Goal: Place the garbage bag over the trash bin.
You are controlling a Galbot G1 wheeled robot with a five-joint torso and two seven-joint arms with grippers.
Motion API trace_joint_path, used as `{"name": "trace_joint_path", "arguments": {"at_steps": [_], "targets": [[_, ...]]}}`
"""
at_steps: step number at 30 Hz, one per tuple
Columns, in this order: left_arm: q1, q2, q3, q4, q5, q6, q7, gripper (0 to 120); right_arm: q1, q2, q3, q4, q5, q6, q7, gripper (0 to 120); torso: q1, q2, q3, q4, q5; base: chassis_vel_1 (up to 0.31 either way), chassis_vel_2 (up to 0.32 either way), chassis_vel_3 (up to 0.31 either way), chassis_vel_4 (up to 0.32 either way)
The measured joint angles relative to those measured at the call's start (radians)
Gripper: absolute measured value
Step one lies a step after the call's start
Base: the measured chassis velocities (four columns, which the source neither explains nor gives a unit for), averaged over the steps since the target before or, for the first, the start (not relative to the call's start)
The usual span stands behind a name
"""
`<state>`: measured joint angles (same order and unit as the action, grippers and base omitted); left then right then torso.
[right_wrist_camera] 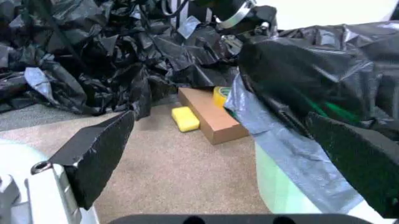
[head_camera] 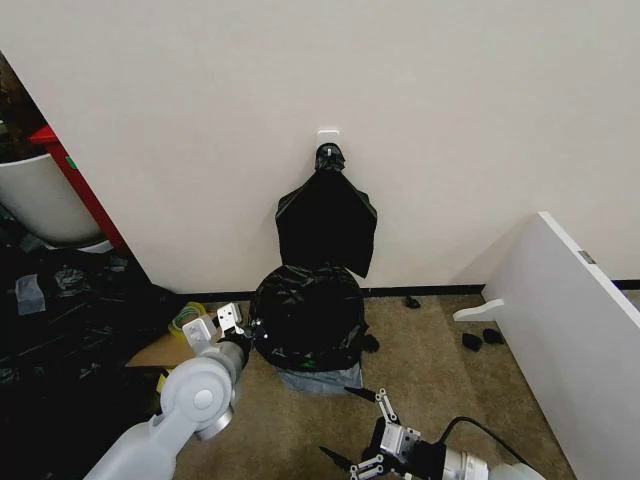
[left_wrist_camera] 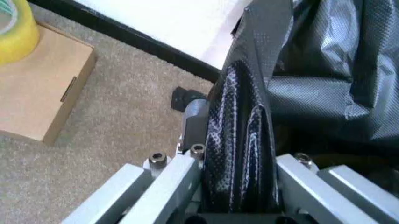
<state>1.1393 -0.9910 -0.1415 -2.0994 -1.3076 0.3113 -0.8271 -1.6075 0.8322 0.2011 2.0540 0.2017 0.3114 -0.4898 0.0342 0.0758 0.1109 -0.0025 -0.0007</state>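
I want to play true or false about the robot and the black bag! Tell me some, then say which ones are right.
1. The garbage bag is draped over the trash bin. True.
2. The left gripper is pinching the bag. True.
3. The right gripper is holding the bag too. False: it is open, apart from the bag, low over the carpet.
4. The cardboard box sits on top of the bin. False: it lies on the carpet beside it.
5. A black bundle hangs on the wall above the bin. True.
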Motion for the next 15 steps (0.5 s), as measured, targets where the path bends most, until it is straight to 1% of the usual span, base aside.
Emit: {"name": "trace_joint_path", "arguments": {"at_steps": [2,4,5,6,8,9,10,11,12,13,14,15], "targets": [[0.005,0.001,0.003,0.0,0.015,-0.001,0.006,1,0.002,-0.002,0.0,0.0,0.011,-0.003,0.021,100,0.0,0.0,0.0,-0.0002,0.0001,0.0,0.0,0.0,0.0],[0.029,0.004,0.012,-0.004,0.086,-0.013,0.043,1,0.007,-0.006,-0.002,0.014,0.051,-0.034,0.089,100,0.0,0.0,0.0,-0.0001,0.0001,0.0,0.0,0.0,0.0],[0.045,0.006,0.018,-0.004,0.145,-0.026,0.076,1,0.011,-0.007,-0.004,0.034,0.081,-0.062,0.144,100,0.0,0.0,0.0,0.0001,0.0,0.0,0.0,0.0,0.0],[0.045,0.006,0.018,-0.004,0.145,-0.026,0.076,1,0.011,-0.007,-0.004,0.034,0.081,-0.062,0.144,100,0.0,0.0,0.0,0.0001,0.0,0.0,0.0,0.0,0.0],[0.083,0.009,0.029,-0.005,0.249,-0.055,0.144,1,0.016,-0.002,-0.018,0.095,0.145,-0.126,0.276,100,0.0,0.0,0.0,0.0001,0.0001,0.0,0.0,0.0,0.0],[0.083,0.009,0.029,-0.005,0.249,-0.055,0.144,1,0.016,-0.002,-0.018,0.095,0.145,-0.126,0.276,100,0.0,0.0,0.0,0.0001,0.0001,0.0,0.0,0.0,0.0],[0.098,0.01,0.034,-0.008,0.285,-0.066,0.172,1,0.02,0.002,-0.026,0.132,0.178,-0.176,0.348,100,0.0,0.0,0.0,0.0001,0.0001,0.0,0.0,0.0,0.0],[0.125,0.011,0.044,-0.011,0.35,-0.086,0.219,1,0.03,0.011,-0.034,0.184,0.242,-0.252,0.44,99,0.0,0.0,0.0,0.0,-0.0001,0.0,0.0,0.0,0.0],[0.144,0.01,0.052,-0.012,0.413,-0.104,0.257,1,0.04,0.017,-0.04,0.223,0.291,-0.313,0.502,94,0.0,0.0,0.0,0.0001,-0.0001,0.0,0.0,0.0,0.0],[0.144,0.01,0.052,-0.012,0.413,-0.104,0.257,1,0.04,0.017,-0.04,0.223,0.291,-0.313,0.502,94,0.0,0.0,0.0,0.0001,-0.0001,0.0,0.0,0.0,0.0],[0.159,0.01,0.058,-0.012,0.473,-0.123,0.291,1,0.05,0.023,-0.044,0.252,0.331,-0.369,0.549,91,0.0,0.0,0.0,0.0001,-0.0001,0.0,0.0,0.0,0.0],[0.177,0.01,0.068,-0.012,0.554,-0.15,0.332,1,0.061,0.028,-0.05,0.281,0.385,-0.428,0.596,85,0.0,0.0,0.0,0.0001,-0.0001,0.0,0.0,0.0,0.0]]}}
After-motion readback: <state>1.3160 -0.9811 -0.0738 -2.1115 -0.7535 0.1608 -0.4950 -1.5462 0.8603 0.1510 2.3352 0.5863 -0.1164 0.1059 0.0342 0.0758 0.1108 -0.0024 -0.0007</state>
